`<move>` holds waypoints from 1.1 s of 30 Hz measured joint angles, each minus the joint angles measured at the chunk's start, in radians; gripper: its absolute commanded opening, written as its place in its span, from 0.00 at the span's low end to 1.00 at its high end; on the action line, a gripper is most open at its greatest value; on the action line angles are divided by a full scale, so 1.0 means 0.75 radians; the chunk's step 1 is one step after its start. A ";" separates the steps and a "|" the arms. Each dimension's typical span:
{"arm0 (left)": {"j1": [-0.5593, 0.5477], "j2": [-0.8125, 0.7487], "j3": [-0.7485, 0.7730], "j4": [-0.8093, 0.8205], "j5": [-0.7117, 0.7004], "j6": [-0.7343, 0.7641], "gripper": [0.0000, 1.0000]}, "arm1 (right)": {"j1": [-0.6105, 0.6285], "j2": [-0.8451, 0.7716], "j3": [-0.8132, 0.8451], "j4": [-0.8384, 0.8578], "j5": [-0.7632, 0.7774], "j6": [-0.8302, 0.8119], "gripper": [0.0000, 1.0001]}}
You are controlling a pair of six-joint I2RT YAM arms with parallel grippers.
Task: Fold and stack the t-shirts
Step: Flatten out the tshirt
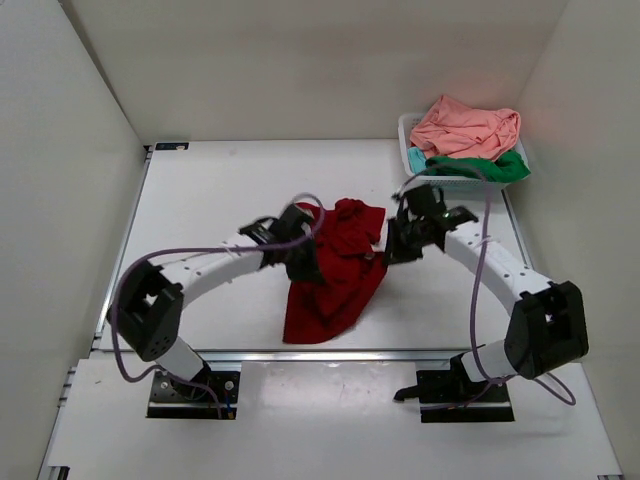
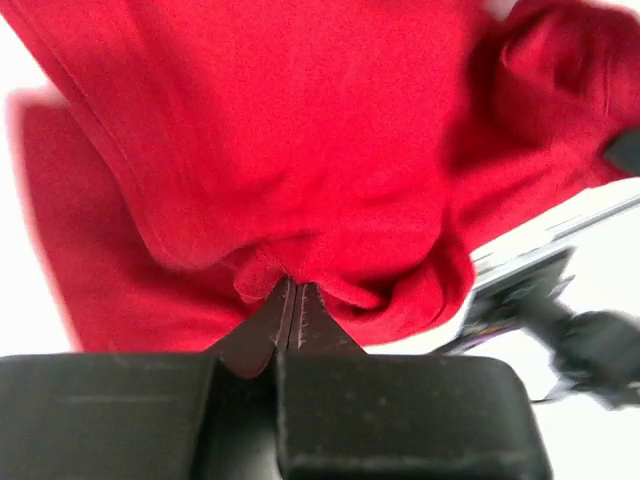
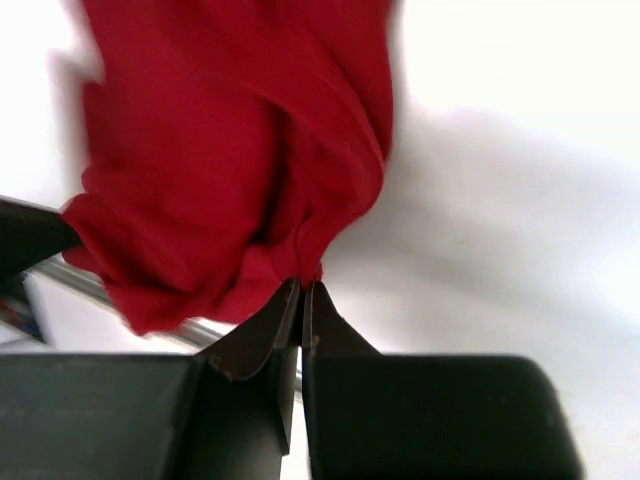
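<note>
The dark red t-shirt (image 1: 335, 270) hangs bunched over the middle of the table, held up between both arms, its lower end draping toward the near edge. My left gripper (image 1: 303, 262) is shut on a pinch of its cloth (image 2: 300, 200) at the left side. My right gripper (image 1: 388, 252) is shut on its right edge (image 3: 240, 180). The salmon pink t-shirt (image 1: 466, 128) and the green t-shirt (image 1: 490, 166) lie crumpled in the white lattice basket (image 1: 409, 130) at the back right.
White walls enclose the table on the left, back and right. The metal rail of the table's near edge (image 1: 420, 352) runs below the hanging shirt. The right arm (image 2: 560, 320) shows in the left wrist view.
</note>
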 measured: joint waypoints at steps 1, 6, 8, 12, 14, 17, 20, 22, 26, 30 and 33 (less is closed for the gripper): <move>0.052 -0.021 0.057 -0.036 -0.004 0.017 0.01 | -0.032 0.000 0.087 -0.033 -0.002 -0.015 0.00; 0.417 -0.163 0.435 -0.229 -0.031 0.143 0.00 | -0.194 0.000 0.622 -0.157 0.018 -0.096 0.00; 0.494 -0.200 0.588 -0.328 -0.077 0.198 0.00 | -0.199 0.000 0.794 -0.209 0.038 -0.124 0.00; 0.550 -0.297 0.816 -0.515 -0.155 0.274 0.00 | -0.152 -0.008 0.998 -0.283 0.064 -0.144 0.00; 0.595 -0.332 0.935 -0.603 -0.191 0.294 0.00 | -0.136 -0.019 1.030 -0.307 0.074 -0.145 0.01; 0.646 -0.358 1.138 -0.715 -0.318 0.311 0.00 | -0.143 -0.058 1.033 -0.337 0.099 -0.145 0.00; 0.662 -0.394 1.263 -0.794 -0.428 0.316 0.00 | -0.192 -0.121 1.030 -0.352 0.103 -0.140 0.00; 0.671 -0.428 1.287 -0.828 -0.491 0.320 0.00 | -0.238 -0.159 1.037 -0.359 0.096 -0.144 0.00; 0.699 -0.460 1.277 -0.887 -0.576 0.323 0.01 | -0.299 -0.131 1.107 -0.379 0.062 -0.178 0.00; 0.737 -0.371 1.224 -0.911 -0.602 0.315 0.01 | -0.290 0.085 1.258 -0.386 0.032 -0.223 0.00; 0.755 -0.214 1.154 -0.887 -0.651 0.294 0.00 | -0.287 0.380 1.429 -0.339 0.006 -0.228 0.00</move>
